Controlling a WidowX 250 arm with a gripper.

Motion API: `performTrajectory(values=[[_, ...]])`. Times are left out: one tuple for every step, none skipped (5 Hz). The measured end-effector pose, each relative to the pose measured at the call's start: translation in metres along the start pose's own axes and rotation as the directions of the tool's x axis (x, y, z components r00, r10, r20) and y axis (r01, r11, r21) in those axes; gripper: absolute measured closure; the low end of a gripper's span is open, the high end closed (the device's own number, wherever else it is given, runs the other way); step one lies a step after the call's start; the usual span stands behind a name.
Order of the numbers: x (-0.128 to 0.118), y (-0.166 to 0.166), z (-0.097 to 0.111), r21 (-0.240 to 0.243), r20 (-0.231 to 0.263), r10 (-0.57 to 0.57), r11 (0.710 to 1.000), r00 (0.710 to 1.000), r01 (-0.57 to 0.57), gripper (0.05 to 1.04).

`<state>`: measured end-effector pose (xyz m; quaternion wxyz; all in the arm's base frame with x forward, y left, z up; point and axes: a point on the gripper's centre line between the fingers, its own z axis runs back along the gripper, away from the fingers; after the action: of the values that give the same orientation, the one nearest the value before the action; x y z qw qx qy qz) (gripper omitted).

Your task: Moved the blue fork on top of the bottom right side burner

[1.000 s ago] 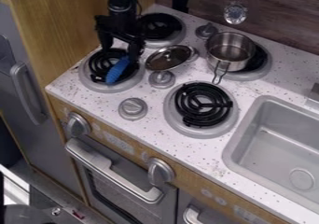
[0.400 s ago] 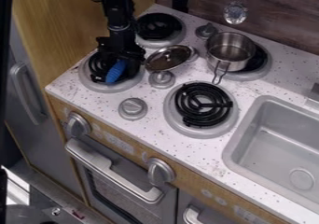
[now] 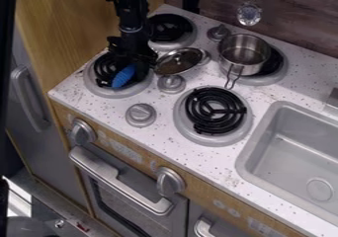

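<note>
In the camera view there is one blue fork (image 3: pixel 123 76). It is on the front left burner (image 3: pixel 141 88), on the black rings. There are four burners in all: the one with the fork, a back left burner (image 3: pixel 172 27), a front right burner (image 3: pixel 215 111) and a back right burner (image 3: pixel 279 73). One silver pot (image 3: pixel 241 56) sits on the back right burner, with its handle pointing to the front. One shiny round thing, which seems to be a small metal lid (image 3: pixel 178 60), is in the middle, between the left burners and the pot.

Three gray knobs (image 3: pixel 141 114) stand on the white speckled top, and two big knobs (image 3: pixel 170 181) stick out of the wood front. One gray sink (image 3: pixel 320 152) is on the right. One silver spoon thing (image 3: pixel 249 14) hangs by the wall.

There are pale marks (image 3: pixel 129 151) like writing on the wood front, but they are too small to read.

The long way of the blue fork goes on a slant. Its low end points down and a bit left, to the front edge of the top. Its high end points up and right, to the black gripper (image 3: pixel 136 63). The gripper hangs down over the same burner, right by the high end of the fork. Whether it is squeezing the fork or has let go, one cannot tell.
</note>
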<state>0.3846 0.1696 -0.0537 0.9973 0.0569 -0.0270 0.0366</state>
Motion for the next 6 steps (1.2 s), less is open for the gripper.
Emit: performTrajectory(values=[[0.010,-0.006,0.027,0.038,0.039,-0.018,0.999,0.999,0.016,0.692],[0.023,-0.030,0.060,0.081,0.110,-0.071,0.995,0.991,0.062,0.920],[0.027,-0.051,0.071,0.081,0.139,-0.116,0.991,0.983,0.106,1.012],[0.024,-0.054,0.068,0.058,0.131,-0.099,0.994,0.986,0.093,0.958],[0.017,-0.043,0.061,0.059,0.127,-0.058,0.997,0.990,0.051,0.775],[0.010,-0.022,0.058,0.077,0.117,-0.002,0.997,0.993,-0.007,0.473]])
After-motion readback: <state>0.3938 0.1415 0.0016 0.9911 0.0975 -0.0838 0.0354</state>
